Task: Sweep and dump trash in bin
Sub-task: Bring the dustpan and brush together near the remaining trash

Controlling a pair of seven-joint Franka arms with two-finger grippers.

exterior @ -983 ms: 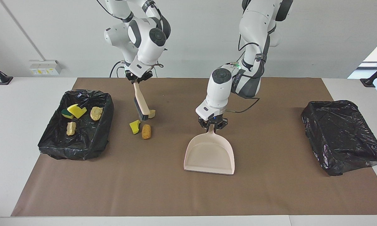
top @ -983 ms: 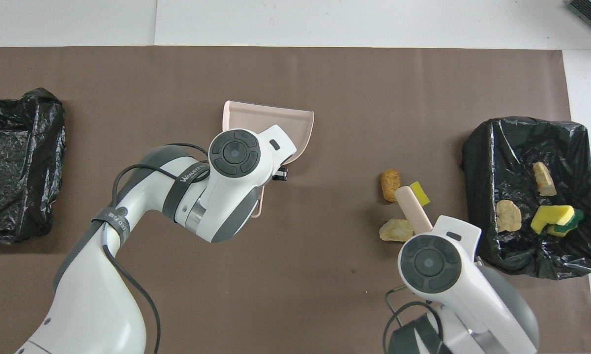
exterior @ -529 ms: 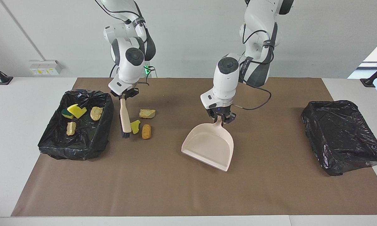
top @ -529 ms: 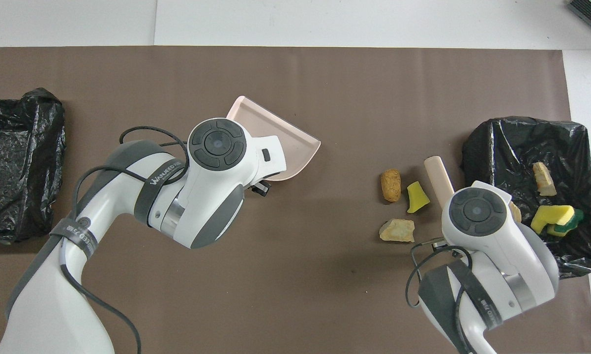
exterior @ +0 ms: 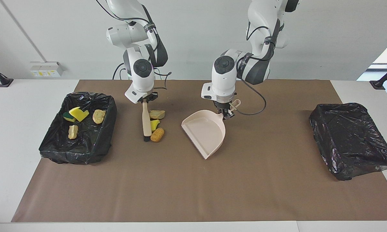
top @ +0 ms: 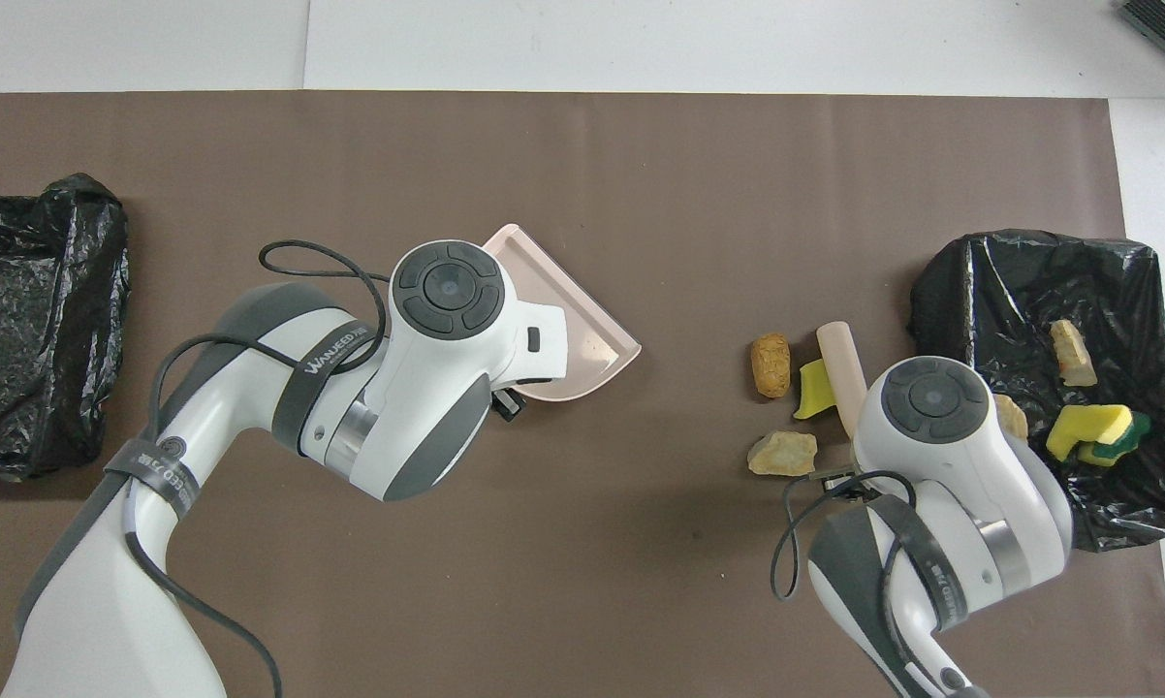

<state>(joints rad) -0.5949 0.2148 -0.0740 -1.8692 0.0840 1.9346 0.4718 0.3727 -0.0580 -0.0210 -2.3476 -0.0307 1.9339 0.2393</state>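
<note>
Holding four pieces of trash (exterior: 79, 113), the lined bin (exterior: 107, 129) sits at the right arm's end; three more pieces lie beside it against the brush (exterior: 145, 124). The other lined bin (exterior: 351, 138) shows only its liner. The right gripper (exterior: 144, 100) is clamped on the brush, the left gripper (exterior: 227, 113) on the bare dustpan (exterior: 204, 132).

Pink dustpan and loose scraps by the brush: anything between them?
Nothing: bare brown paper separates the pale pink plastic dustpan from the orange bread-like chunk, in both views.
</note>
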